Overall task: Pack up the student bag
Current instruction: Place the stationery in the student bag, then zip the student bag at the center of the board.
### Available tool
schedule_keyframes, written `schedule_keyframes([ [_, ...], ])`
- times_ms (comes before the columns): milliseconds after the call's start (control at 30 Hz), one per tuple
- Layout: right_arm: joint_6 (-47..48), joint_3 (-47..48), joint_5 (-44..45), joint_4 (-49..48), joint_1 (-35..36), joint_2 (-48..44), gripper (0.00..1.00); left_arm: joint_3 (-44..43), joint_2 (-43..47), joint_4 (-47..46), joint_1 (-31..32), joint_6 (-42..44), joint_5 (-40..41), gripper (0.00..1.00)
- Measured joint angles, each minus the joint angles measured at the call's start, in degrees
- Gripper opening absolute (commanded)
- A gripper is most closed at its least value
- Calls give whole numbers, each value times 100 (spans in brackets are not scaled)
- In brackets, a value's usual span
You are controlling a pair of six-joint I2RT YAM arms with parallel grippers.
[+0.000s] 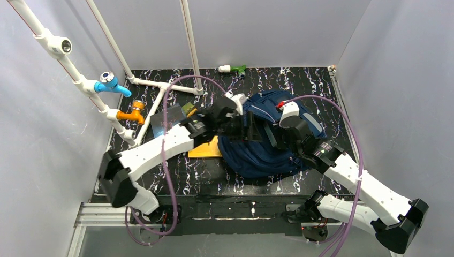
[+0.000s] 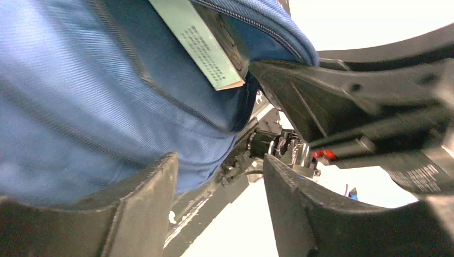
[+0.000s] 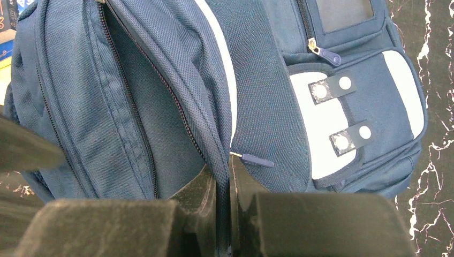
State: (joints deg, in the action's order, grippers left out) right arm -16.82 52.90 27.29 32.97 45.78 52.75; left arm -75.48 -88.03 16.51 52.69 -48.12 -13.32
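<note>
The student bag [image 1: 257,158] lies in the middle of the mat, navy with a white patch [image 3: 326,134] on its front pocket. My right gripper [image 3: 223,176] is shut on the fabric edge of the bag's main opening, just beside a zip pull [image 3: 257,159]; from above, the right gripper [image 1: 284,138] sits over the bag's middle. My left gripper [image 1: 243,124] is above the bag's left side, outside its mouth. The left gripper [image 2: 219,182] is open with nothing between its fingers [image 2: 144,203]. A pale green book [image 2: 206,45] sits inside the blue fabric [image 2: 80,107] above it.
A yellow flat item [image 1: 206,149] lies on the mat against the bag's left side, under my left arm. A dark flat object [image 1: 166,120] and a small greenish item [image 1: 188,108] lie further left. White pipes [image 1: 155,85] with blue and orange taps stand at the back left.
</note>
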Motion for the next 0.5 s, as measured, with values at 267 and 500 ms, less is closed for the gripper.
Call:
schedule_keyframes([
  [267, 46, 0, 17, 66, 0, -55, 1, 494, 1211, 632, -704, 398, 457, 73],
  [500, 28, 7, -90, 199, 0, -31, 1, 643, 708, 656, -977, 133, 122, 53],
])
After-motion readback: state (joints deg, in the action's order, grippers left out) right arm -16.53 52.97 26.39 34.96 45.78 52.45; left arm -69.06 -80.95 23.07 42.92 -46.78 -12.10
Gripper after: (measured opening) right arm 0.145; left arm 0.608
